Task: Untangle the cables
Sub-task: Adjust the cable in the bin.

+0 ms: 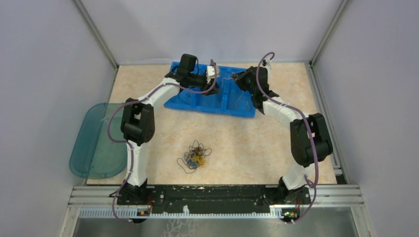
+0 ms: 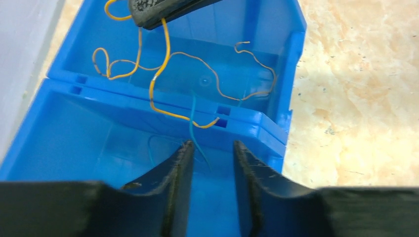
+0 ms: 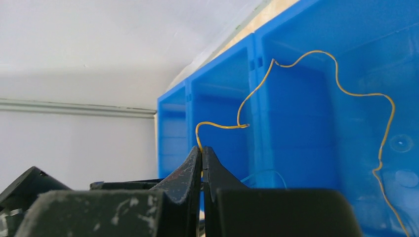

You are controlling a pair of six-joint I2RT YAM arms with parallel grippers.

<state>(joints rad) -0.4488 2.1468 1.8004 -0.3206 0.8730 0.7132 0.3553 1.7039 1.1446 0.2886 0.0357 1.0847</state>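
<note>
**Sorting into the bin.** The right gripper point(image 3: 201, 154), fingers pressed together on a yellow-orange cable point(image 3: 222, 125), holds it over the blue bin point(image 1: 232, 109). The cable's free end drapes across a divider point(image 2: 148, 98), so on release it may straddle two compartments or snag the loose blue-green cable point(image 2: 121, 76) lying below. The left gripper point(image 2: 212, 148), fingers spread, hovers over the neighbouring compartment, which holds one blue-green cable point(image 2: 191, 126); the tangle of cables point(image 1: 195, 155) lies on the table point(image 1: 257, 148), well apart from the bin.
</note>
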